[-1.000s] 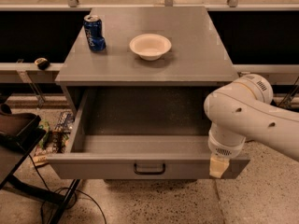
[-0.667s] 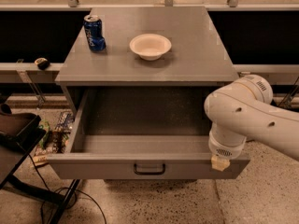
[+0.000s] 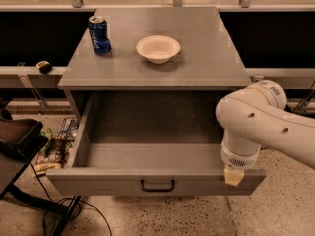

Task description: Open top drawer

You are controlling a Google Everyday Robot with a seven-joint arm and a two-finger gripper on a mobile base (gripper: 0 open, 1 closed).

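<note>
The top drawer (image 3: 147, 181) of the grey cabinet stands pulled far out, showing a deep, bare grey interior. Its small black bar handle (image 3: 157, 185) is at the centre of the front panel. My white arm (image 3: 256, 122) reaches in from the right and bends down over the drawer's front right corner. My gripper (image 3: 234, 176) shows only as a yellowish tip at the top edge of the drawer front, well to the right of the handle. No lower drawers are in view.
A blue soda can (image 3: 99, 34) and a white bowl (image 3: 158, 48) stand on the cabinet top (image 3: 206, 58). A dark stand (image 3: 19, 146), cables and clutter lie on the floor to the left. Dark shelving runs behind the cabinet.
</note>
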